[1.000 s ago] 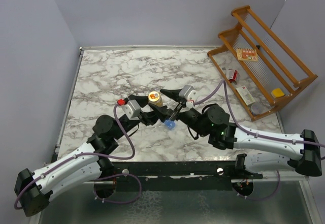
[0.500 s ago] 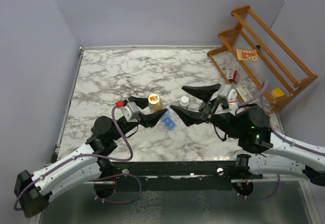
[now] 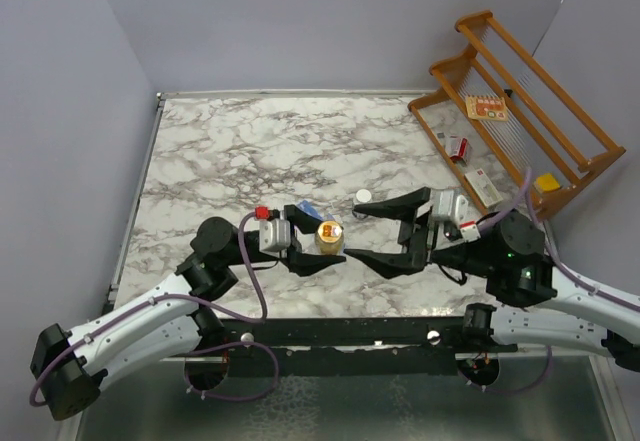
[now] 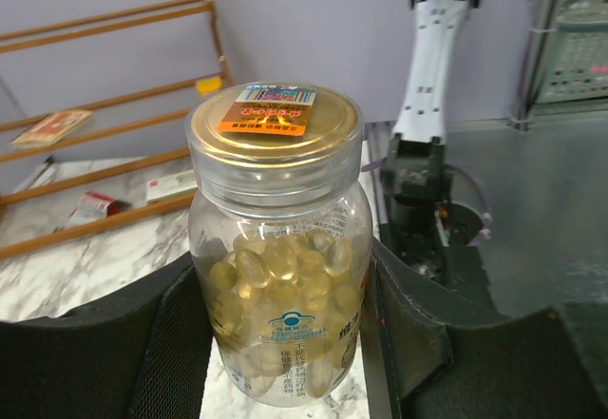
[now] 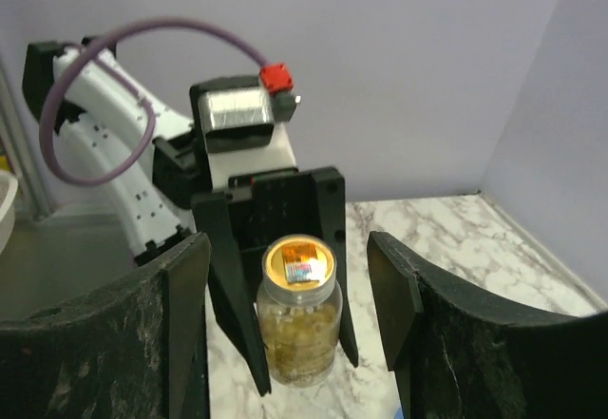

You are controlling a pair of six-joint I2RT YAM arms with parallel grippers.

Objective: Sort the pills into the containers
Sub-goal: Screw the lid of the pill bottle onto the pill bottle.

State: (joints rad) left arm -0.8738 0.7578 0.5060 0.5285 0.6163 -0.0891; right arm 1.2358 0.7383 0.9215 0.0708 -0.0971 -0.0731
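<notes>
A gold-capped clear plastic bottle [image 4: 275,186] of yellow softgel capsules [image 4: 277,269] is clamped in the left gripper [image 3: 331,236], while the right gripper [image 3: 352,232] is spread wide, nothing grasped.

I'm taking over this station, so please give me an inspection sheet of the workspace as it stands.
Surface: marble tabletop, grey-veined.
Job's things: pill bottle upright, gold lid on, full of golden capsules; blue containers mostly hidden beside the left wrist, so the lids cannot be judged.
Clutter: white-capped bottle standing on the marble.
Grippers: left gripper shut on the pill bottle; right gripper open, facing that bottle, not gripping it.
Cables: purple cables loop along both arms; no snag seen.
Surroundings: wooden rack at far right holding small packets; lavender walls.
</notes>
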